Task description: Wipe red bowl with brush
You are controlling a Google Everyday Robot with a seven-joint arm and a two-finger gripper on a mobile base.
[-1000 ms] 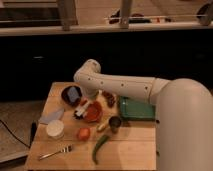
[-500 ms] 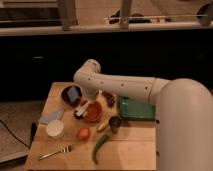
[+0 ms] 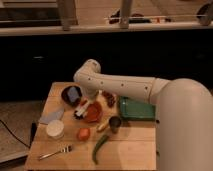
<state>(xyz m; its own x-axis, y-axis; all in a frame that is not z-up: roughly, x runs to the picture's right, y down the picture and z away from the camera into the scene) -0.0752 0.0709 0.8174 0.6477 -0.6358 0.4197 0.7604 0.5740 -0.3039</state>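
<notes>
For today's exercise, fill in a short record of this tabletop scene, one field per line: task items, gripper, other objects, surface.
red bowl: shallow, near the table's middle, under the arm's end
brush: pale handle, at the red bowl's left rim
gripper: low over the red bowl's left side, beside the brush
dark bowl: behind and left of the red bowl
green tray: right of the red bowl
fork: front left
green pepper: front centre
table: light wood
</notes>
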